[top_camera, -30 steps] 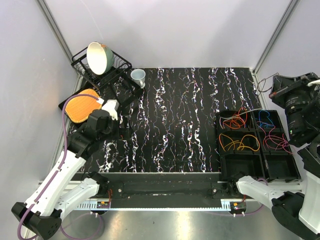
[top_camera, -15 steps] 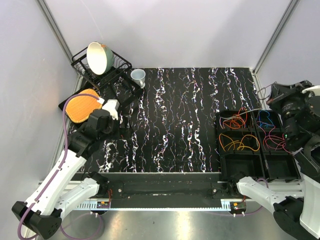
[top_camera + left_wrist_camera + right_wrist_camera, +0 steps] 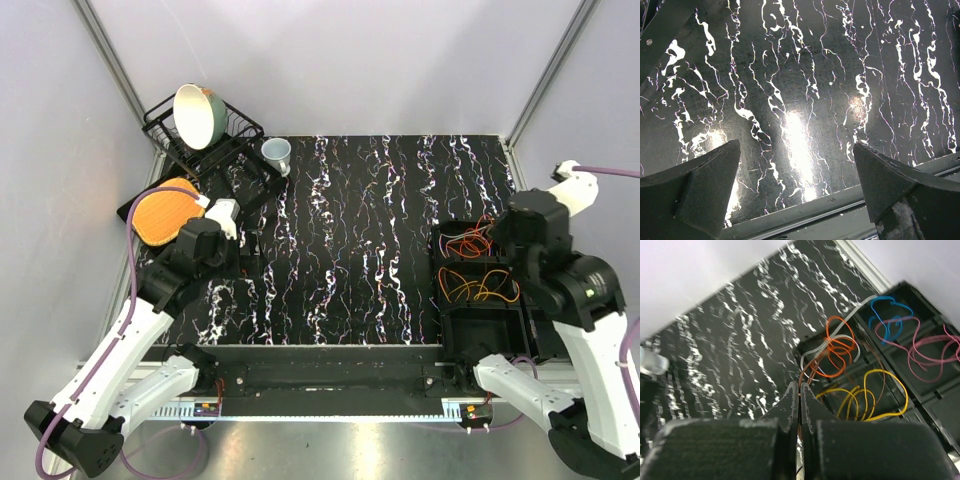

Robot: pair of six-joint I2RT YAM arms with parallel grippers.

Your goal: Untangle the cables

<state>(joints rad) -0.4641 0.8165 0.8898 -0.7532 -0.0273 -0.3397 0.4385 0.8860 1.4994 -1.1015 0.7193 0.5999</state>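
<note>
Right side of the desk (image 3: 360,230), near the front edge, sits the divided tray (image 3: 481,336), cables (image 3: 480,288) lying in its farther compartments. Back-left corner: the rack (image 3: 228,150), a bowl (image 3: 197,115) standing in it, a cup (image 3: 277,153) just right of it.

The overhead view is bright and even, sharp all over, with only soft shadows on the glossy black surface (image 3: 350,230). In the left wrist view that surface throws back white glare patches toward its near edge, while the left pincer (image 3: 795,150) sits dark and soft. The right wrist view is smeared at far left, with the cables (image 3: 834,346) crisper and the right pincer (image 3: 799,390) out of focus.
</note>
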